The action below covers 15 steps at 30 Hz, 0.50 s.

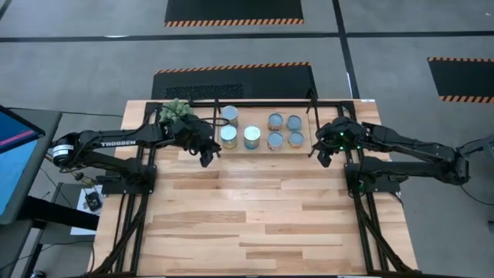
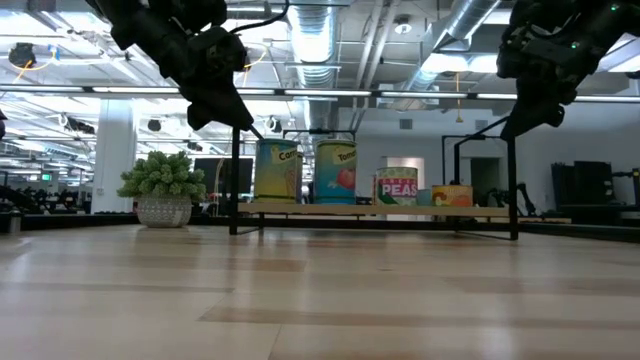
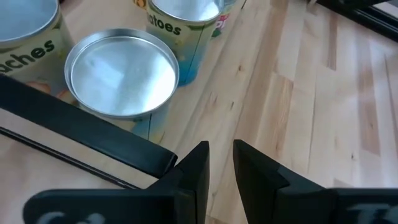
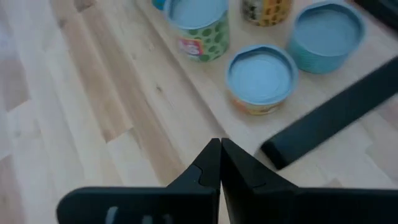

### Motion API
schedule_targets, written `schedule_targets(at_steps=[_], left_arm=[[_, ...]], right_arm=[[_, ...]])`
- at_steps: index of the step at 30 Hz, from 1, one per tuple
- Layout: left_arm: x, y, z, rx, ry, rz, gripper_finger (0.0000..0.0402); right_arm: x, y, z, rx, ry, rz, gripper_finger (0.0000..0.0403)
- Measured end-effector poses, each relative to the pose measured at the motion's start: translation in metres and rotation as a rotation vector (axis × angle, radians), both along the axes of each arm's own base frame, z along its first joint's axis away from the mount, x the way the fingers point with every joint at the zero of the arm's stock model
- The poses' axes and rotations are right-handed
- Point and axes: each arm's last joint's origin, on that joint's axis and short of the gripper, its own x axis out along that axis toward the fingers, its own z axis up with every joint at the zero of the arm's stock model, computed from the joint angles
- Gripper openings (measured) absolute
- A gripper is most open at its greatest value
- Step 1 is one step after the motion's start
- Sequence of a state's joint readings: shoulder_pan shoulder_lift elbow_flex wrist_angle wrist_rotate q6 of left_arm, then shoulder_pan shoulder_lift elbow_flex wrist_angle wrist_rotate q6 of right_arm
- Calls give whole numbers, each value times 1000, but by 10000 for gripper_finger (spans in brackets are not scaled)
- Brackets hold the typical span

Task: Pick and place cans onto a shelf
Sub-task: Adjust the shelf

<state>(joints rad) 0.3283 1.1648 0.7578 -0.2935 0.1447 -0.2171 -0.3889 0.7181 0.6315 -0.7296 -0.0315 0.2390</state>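
The left gripper (image 1: 207, 154) hangs above the table (image 1: 255, 224) just off the shelf's left front corner, its fingers (image 3: 198, 163) drawn close with only a thin slit between them and nothing held; straight ahead of it, past the black rail at the shelf's left end, stands the nearest of the cans (image 1: 229, 137), upright on the light board with its round silver top facing up, so its long axis is vertical and a grasp would, I judge, have to close across its sides; two more tins stand just beside it, one behind and one toward the middle of the shelf (image 1: 328, 103); four others sit in a tight square nearer the shelf's right end; the right gripper (image 1: 324, 156) hovers off the right front corner, fingers (image 4: 211, 163) pressed together and empty, with that square group just beyond it; all seven tins seen from above already rest on the board, so each arm is nearest its own cluster; both arms reach inward from the table's side edges, wrists tipped down; a potted plant (image 1: 176, 110) sits at the shelf's left end, close behind the left forearm.
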Motion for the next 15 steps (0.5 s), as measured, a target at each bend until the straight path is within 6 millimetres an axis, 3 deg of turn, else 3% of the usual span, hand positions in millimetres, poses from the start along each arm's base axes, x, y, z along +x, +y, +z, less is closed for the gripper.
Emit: schedule_targets(at_steps=[15], left_arm=[[0, 2, 1, 46, -11, -19, 68]], right_arm=[[-1, -3, 0, -58, 26, -106, 33]])
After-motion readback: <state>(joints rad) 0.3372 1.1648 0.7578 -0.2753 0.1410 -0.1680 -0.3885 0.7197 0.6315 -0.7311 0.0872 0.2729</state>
